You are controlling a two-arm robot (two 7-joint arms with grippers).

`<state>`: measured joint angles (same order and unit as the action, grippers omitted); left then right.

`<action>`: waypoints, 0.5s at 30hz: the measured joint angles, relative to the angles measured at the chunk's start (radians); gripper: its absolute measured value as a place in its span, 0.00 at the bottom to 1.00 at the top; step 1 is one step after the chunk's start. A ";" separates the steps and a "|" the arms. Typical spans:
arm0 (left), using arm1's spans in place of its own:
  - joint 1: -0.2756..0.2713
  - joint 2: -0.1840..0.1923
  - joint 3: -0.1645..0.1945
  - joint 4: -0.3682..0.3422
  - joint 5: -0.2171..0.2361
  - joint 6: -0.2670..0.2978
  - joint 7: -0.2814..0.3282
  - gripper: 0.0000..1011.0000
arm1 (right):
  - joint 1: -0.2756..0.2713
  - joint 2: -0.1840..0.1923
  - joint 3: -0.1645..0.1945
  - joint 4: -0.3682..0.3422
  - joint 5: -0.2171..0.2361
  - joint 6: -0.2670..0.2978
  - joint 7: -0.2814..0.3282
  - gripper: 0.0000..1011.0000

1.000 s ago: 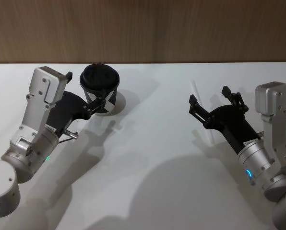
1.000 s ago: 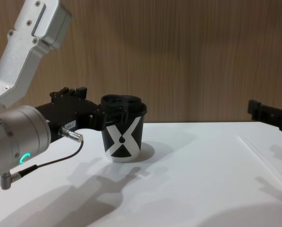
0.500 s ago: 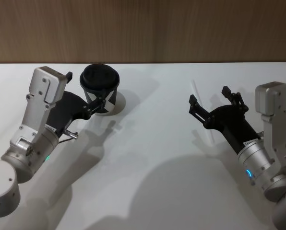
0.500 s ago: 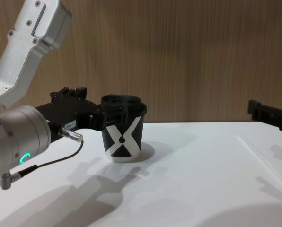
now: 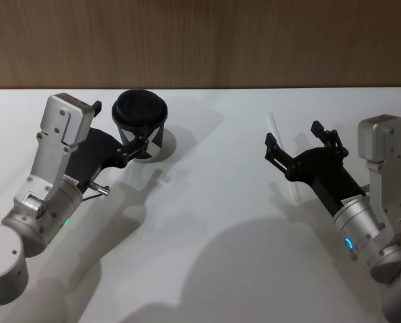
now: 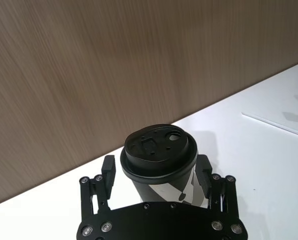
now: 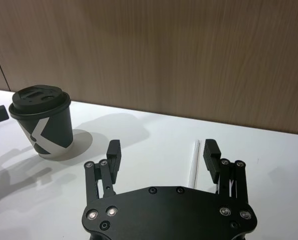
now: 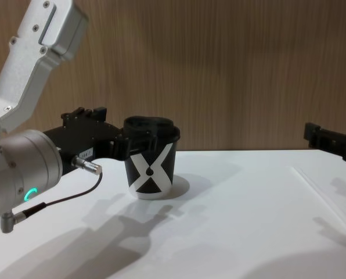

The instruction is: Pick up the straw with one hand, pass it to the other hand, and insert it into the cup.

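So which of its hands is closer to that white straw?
Right. The right gripper hovers open just above the straw; the left gripper is across the table, open around the cup.

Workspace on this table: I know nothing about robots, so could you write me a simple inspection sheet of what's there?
Surface: white table, shadows across it.
Job's things: cup upright, lid on; straw lying flat, off to the robot's right.
Clutter: nothing seen.
Pincers: left pincer open, a finger either side of the cup; right pincer open, hovers above the straw.
Cables: thin black cable with a silver plug, at the left arm.
Surroundings: wood-panelled wall behind.
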<state>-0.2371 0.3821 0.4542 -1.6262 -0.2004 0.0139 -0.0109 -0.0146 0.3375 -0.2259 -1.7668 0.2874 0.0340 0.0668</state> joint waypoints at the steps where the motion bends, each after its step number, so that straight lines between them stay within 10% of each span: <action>1: 0.000 0.000 0.000 0.000 0.000 0.000 0.000 0.99 | 0.000 0.000 0.000 0.000 0.000 0.000 0.000 0.99; 15: 0.000 0.000 0.000 0.000 0.000 0.000 0.000 0.99 | 0.000 0.001 0.002 -0.001 0.000 0.005 0.000 0.99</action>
<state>-0.2371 0.3821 0.4542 -1.6262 -0.2004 0.0138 -0.0109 -0.0149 0.3383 -0.2243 -1.7683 0.2870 0.0387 0.0672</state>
